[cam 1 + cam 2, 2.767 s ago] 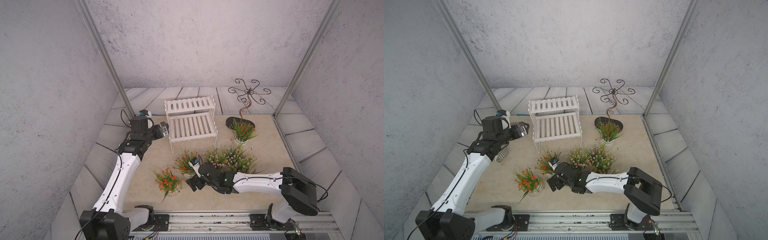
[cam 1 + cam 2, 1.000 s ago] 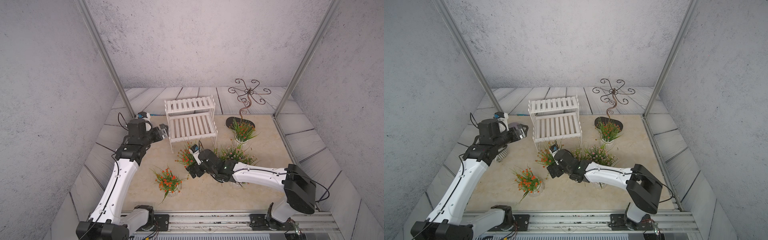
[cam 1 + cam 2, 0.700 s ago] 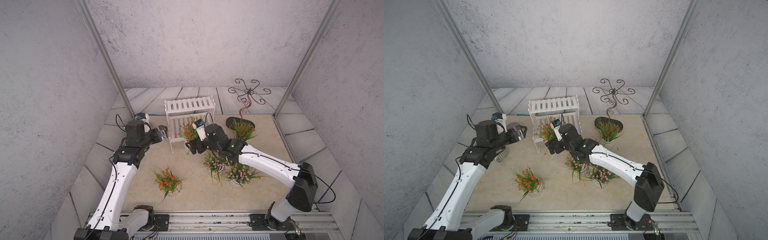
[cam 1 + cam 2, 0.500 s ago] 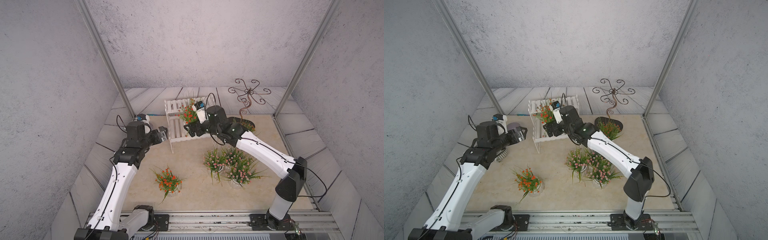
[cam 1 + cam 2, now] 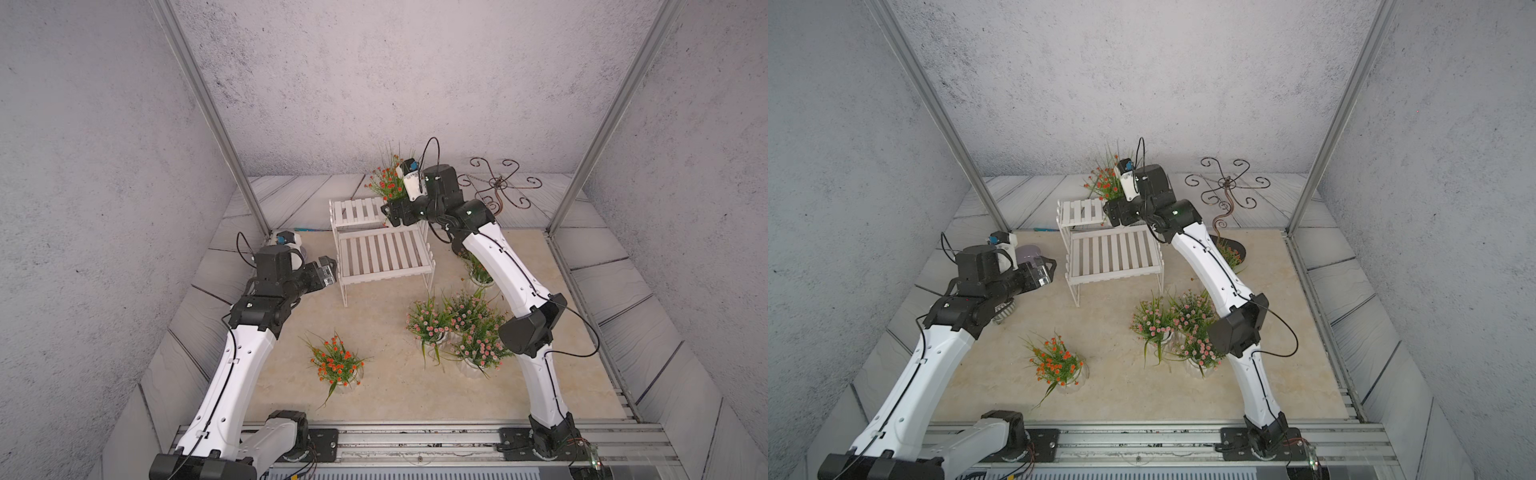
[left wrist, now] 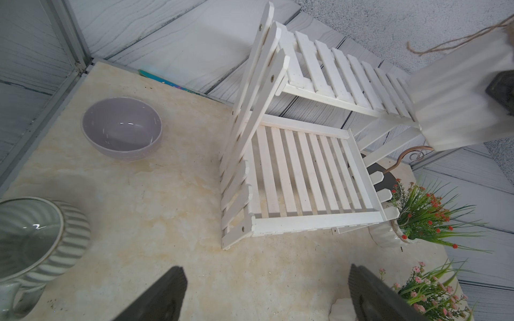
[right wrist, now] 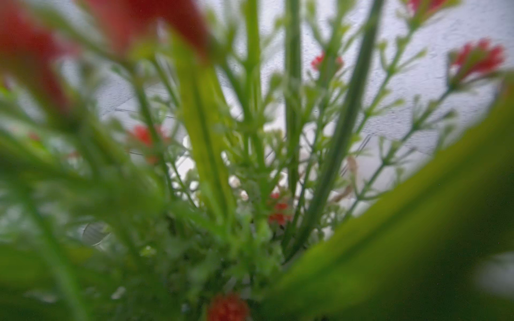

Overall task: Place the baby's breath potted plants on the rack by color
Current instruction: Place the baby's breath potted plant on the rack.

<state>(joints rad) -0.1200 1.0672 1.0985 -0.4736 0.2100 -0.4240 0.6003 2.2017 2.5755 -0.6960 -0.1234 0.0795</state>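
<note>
Grey rough walls box in a beige marbled surface [image 5: 386, 399]. Toward its back stands the white slatted wooden two-tier rack [image 5: 384, 253]. Over the right end of its upper tier the right hand [image 5: 391, 212] is clamped on the white ribbed pot of an orange-red-flowered potted plant [image 5: 386, 183], whose leaves rise above it. Whether the pot's base touches the slats I cannot tell. The left hand [image 5: 328, 272] hangs high just beside the rack's left side, fingers [image 6: 164, 294] spread wide and empty, well apart from that plant. Three pink-flowered potted plants [image 5: 455, 322] crowd together before the rack, to the right. A lone orange-red plant [image 5: 337, 365] sits nearer the front. Another orange-red plant [image 5: 478, 270] stands by the rack's right leg.
</note>
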